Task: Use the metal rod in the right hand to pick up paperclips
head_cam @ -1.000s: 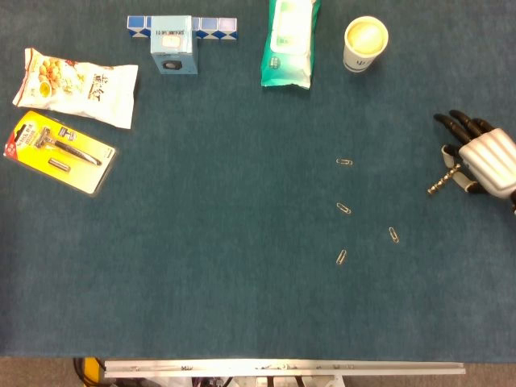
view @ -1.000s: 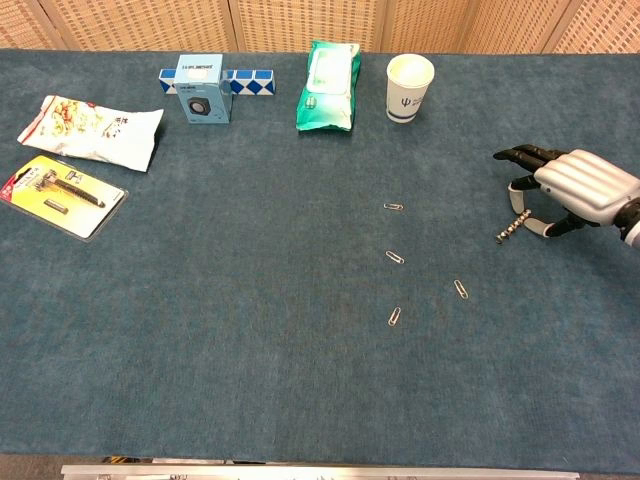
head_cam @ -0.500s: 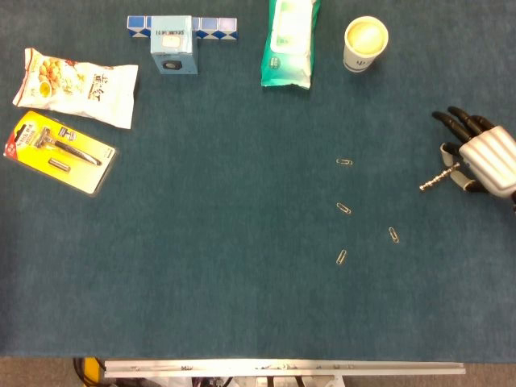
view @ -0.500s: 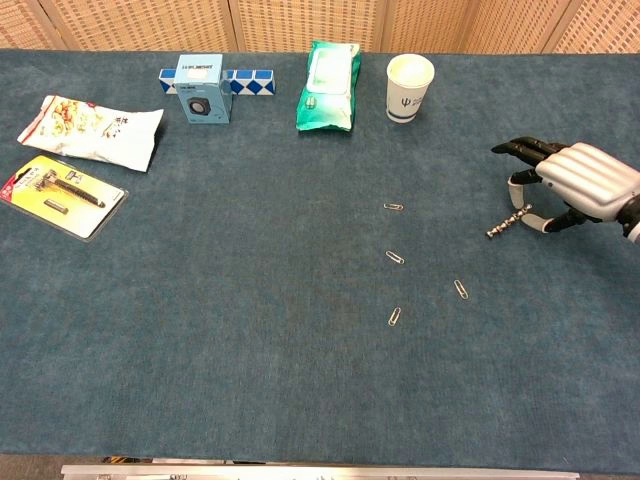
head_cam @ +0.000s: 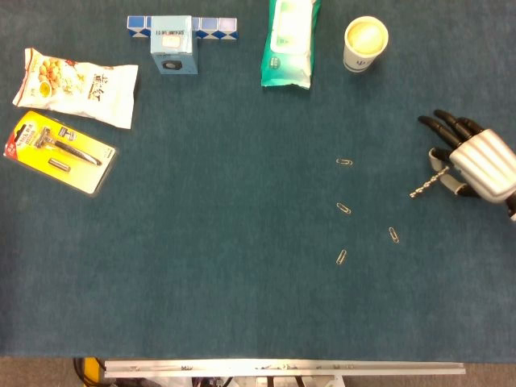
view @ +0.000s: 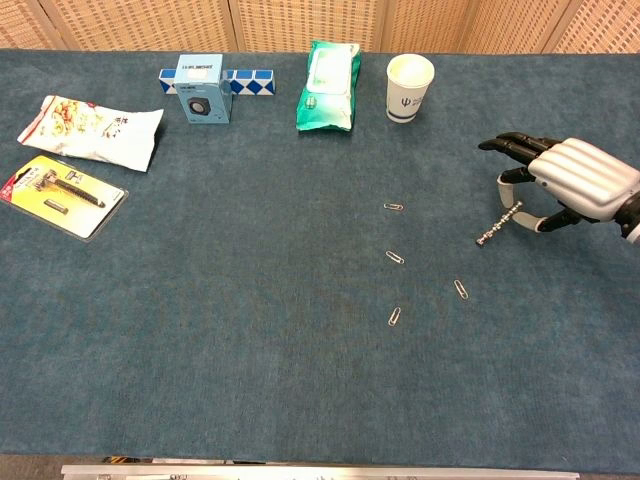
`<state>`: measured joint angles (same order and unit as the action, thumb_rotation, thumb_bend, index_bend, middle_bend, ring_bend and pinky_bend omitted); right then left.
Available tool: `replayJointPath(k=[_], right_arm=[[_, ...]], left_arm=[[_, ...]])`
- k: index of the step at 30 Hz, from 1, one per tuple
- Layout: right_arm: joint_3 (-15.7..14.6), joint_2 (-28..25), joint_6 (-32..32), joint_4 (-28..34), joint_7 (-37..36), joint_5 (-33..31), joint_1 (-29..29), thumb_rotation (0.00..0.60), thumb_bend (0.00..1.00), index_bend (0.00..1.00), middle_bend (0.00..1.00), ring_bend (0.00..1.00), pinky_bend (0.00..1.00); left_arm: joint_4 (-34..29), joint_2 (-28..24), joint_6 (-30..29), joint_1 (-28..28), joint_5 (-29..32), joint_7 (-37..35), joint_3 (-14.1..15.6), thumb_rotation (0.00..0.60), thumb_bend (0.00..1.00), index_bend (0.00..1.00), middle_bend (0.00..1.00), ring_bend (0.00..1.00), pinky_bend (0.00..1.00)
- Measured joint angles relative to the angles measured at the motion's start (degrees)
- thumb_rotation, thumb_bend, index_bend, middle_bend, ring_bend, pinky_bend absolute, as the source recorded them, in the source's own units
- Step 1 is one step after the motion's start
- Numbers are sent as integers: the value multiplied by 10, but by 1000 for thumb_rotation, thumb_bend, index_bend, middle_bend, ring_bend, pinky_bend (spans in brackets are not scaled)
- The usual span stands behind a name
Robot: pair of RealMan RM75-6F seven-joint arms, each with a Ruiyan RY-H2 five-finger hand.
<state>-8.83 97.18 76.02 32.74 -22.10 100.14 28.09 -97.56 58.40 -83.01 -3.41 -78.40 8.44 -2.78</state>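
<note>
My right hand (head_cam: 476, 161) (view: 572, 180) is at the table's right edge and holds a thin metal rod (head_cam: 427, 185) (view: 498, 224), whose free tip points down and to the left. Several paperclips lie on the blue cloth to its left: one at the top (head_cam: 344, 162) (view: 393, 207), one in the middle (head_cam: 343, 208) (view: 395, 257), one lower (head_cam: 341, 257) (view: 394, 316), and one nearest the rod (head_cam: 393, 235) (view: 460, 288). The rod tip hovers above and to the right of that nearest clip, apart from it. My left hand is in neither view.
Along the far edge stand a paper cup (head_cam: 365, 43), a green wipes pack (head_cam: 289, 42), and a blue box (head_cam: 173, 44) with a blue-white block strip (head_cam: 218, 26). At far left lie a snack bag (head_cam: 76, 85) and a yellow razor pack (head_cam: 58, 150).
My right hand has moved left and slightly up with the rod. The rod tip has come closer to the paperclips, which have not moved.
</note>
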Motion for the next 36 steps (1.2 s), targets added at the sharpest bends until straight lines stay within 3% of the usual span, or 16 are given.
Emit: replayJointPath(k=[20,36], right_arm=[[-4,-99,4,240,110,23,15,600,314,622,110,48,230],[-27,-142,-3,323,136,46,1,600,315,622,110,48,230]], left_arm=[[-6,-10,-20,8,-4,-6,-5,600,246,247,49,101,162],[-7,-9,-23,9,0,-3,-8,600,246,247,49,101,162]])
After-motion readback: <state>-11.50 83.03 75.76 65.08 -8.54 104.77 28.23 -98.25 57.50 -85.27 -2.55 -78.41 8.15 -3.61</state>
